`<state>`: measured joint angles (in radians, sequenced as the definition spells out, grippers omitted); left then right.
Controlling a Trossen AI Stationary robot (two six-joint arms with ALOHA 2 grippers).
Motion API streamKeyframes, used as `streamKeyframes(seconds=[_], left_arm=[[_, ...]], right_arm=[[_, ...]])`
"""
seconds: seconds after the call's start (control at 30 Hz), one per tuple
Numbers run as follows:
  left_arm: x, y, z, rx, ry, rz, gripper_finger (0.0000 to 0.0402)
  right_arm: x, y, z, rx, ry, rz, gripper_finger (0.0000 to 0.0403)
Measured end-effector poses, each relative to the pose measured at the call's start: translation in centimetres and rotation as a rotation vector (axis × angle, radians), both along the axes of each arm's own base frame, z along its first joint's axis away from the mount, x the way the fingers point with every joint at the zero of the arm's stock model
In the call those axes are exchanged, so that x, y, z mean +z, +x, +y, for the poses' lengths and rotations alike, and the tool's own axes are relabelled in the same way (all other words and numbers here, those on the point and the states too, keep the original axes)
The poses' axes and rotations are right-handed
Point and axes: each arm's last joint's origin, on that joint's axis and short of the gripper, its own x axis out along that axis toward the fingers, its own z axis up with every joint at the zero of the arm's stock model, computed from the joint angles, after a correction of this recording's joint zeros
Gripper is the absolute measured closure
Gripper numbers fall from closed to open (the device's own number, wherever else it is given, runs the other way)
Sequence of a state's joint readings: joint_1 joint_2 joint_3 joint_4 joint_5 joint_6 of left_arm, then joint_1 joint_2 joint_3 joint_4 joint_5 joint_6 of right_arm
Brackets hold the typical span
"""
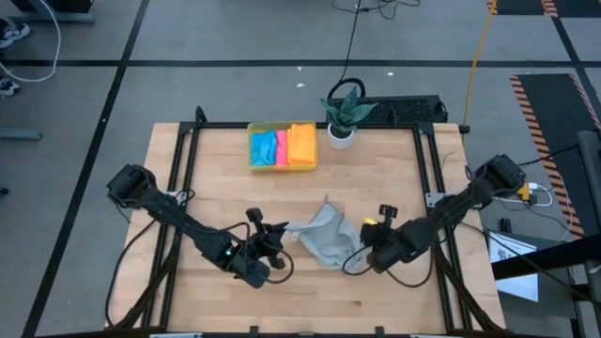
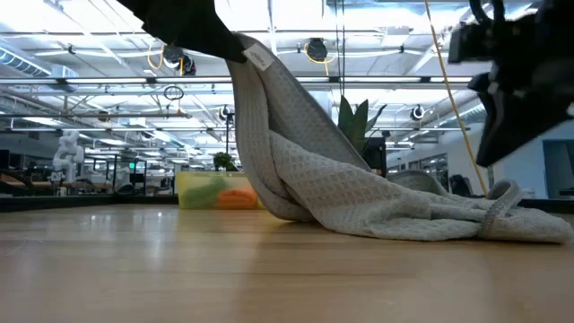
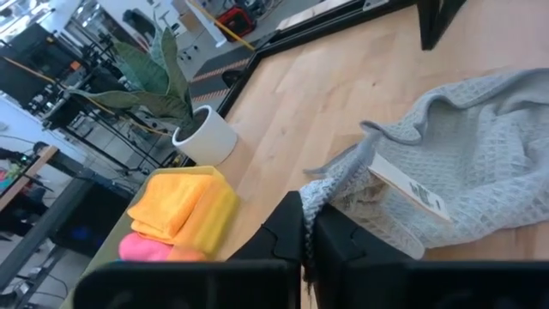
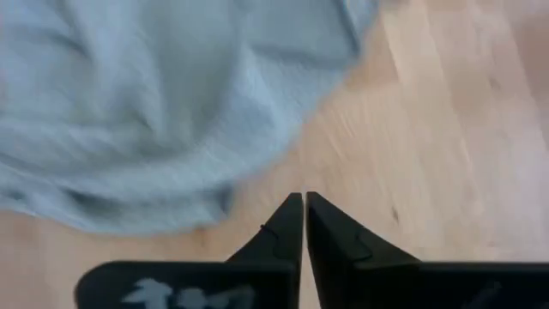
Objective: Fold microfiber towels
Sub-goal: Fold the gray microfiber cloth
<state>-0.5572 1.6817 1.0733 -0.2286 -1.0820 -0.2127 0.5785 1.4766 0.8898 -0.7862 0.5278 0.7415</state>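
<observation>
A small potted plant in a white pot stands at the far edge of the wooden table. Just beside the pot, a translucent yellow tray rests on the tabletop. Behind the plant, a black cable runs across the floor.

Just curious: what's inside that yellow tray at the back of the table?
The tray holds folded towels side by side: blue, pink and orange. Anything beneath them is covered.
</observation>
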Motion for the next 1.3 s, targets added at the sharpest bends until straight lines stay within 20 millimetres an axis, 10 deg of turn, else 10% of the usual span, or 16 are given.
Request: streamKeyframes(seconds=[0.23,0.5,0.93,1.3], left_arm=[[0.0,0.1,0.2,0.002,-0.005,0.003,0.0392],[0.0,0.1,0.2,0.0,-0.008,0.005,0.0379],[-0.1,0.3,0.5,-0.01,-0.03,0.016,0.0386],[7.1,-4.2,-2.5,-0.132,-0.063,-0.194,0.0394]], right_arm=[[1.3,3.3,1.7,0.27,0.086,-0.255,0.032],[-1.5,6.2,-0.2,0.292,-0.014,-0.198,0.0246],[-2.9,6.0,-1.7,0.232,-0.1,-0.069,0.0391],[7.6,-1.4,2.2,0.32,-0.094,-0.529,0.0401]])
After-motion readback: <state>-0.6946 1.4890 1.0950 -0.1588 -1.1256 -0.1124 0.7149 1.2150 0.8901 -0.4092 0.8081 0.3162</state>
